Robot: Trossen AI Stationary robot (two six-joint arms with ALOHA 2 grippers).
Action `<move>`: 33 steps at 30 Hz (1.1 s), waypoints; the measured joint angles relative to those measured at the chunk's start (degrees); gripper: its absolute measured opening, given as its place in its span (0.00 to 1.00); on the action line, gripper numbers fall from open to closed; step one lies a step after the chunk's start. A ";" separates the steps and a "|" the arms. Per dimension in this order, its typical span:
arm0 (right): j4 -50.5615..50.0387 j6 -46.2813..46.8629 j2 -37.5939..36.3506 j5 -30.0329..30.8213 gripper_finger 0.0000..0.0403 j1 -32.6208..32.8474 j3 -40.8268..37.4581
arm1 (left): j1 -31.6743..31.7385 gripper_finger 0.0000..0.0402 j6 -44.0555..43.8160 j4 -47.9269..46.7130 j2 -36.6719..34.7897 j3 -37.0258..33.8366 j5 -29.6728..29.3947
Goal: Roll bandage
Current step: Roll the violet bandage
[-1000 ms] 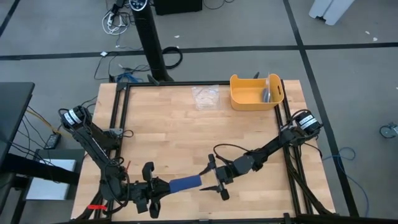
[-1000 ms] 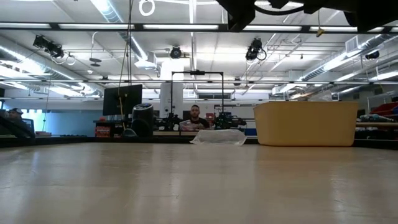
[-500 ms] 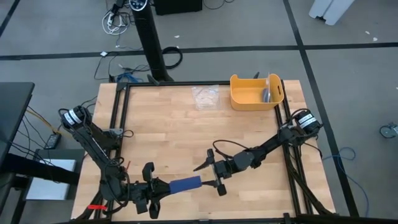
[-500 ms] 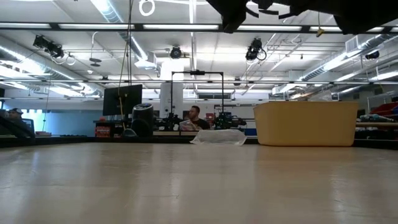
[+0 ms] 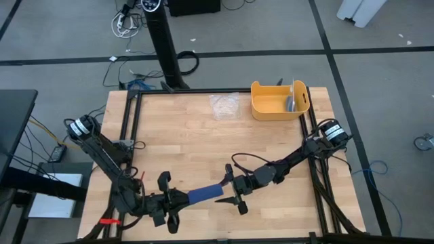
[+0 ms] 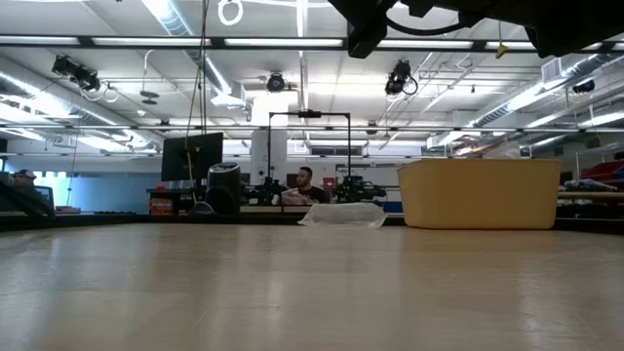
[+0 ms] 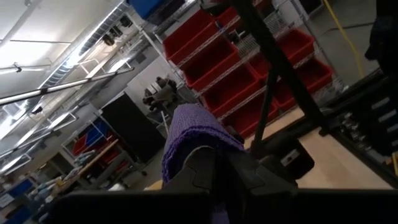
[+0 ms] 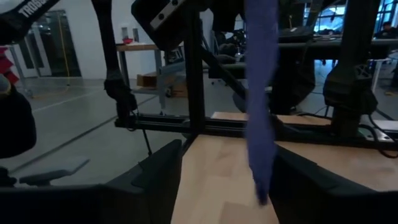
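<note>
Claw on the left (image 5: 178, 198) is clamped on the near-left end of the bandage (image 5: 204, 194), high over the near edge of the tabletop (image 5: 196, 146); its wrist view shows the cloth (image 7: 194, 132) bunched between the pinched fingers. The right claw (image 5: 231, 189) stands with its fingers spread wide, one on each side of the band's free end, and its own camera shows the strip (image 8: 261, 112) hanging between the two pads (image 8: 158, 174) without either touching it. So the bandage is stretched in the air between both arms, near the front middle. My worry is the next pinch: the band looks limp and narrow, so if I shut the right claw while it sways, I could catch only an edge or miss it outright. I judge that a pull with a poor hold would slide the cloth out and drop it slack. Too much tension could also drag it from the left claw. The tub (image 5: 279, 102) and the wrapper (image 5: 224, 106) sit far off, out of harm's way.
</note>
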 joint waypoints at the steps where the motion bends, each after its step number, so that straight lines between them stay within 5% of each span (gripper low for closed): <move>1: 0.02 0.14 0.00 -0.02 0.51 0.01 0.00 | 0.11 0.05 -0.06 0.04 0.00 0.00 0.39; 10: -0.64 0.96 0.00 0.19 0.37 -0.07 0.00 | 1.41 0.05 -0.11 0.43 0.04 0.00 2.98; 18: -2.91 -0.11 0.07 2.09 0.03 0.95 0.00 | 1.39 0.05 2.35 1.06 0.04 -0.18 0.61; 33: -1.59 -8.43 0.07 4.45 0.01 9.90 5.68 | 1.63 0.05 1.85 2.98 0.04 -7.50 -10.37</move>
